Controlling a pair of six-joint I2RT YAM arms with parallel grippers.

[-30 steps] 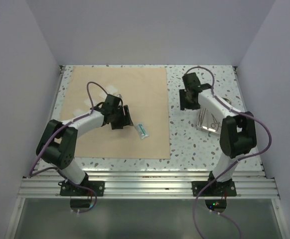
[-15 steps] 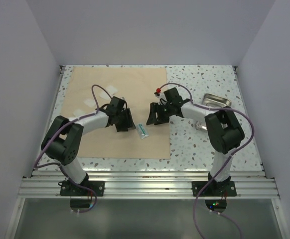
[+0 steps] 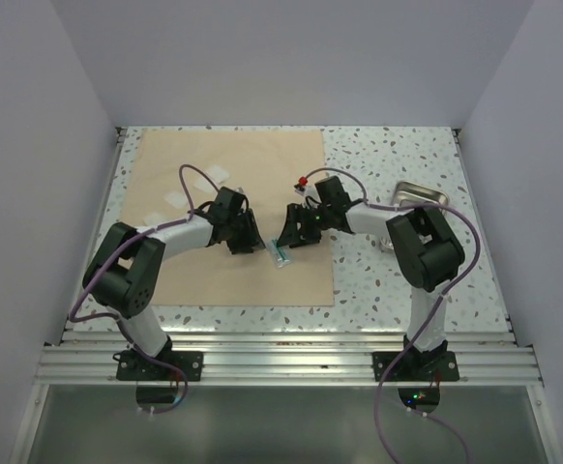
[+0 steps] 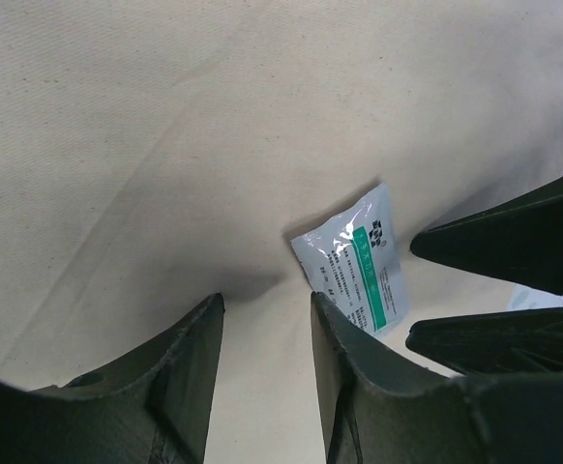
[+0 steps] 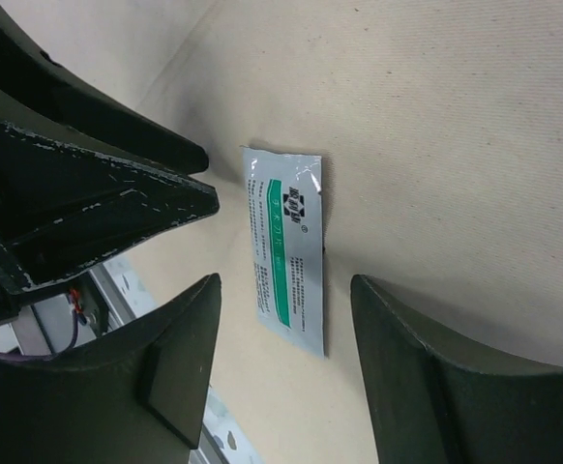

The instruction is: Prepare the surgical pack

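Tan sheet (image 3: 262,164) snags easily: left gripper (image 4: 267,300) and right gripper (image 5: 283,290) both gape empty, so pinch only the packet (image 5: 286,246).

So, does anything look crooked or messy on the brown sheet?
Only a little: the small packet lies slanted on the right side of the tan sheet, alone, apart from the white gauze squares at its left. Nothing looks spilled or broken.
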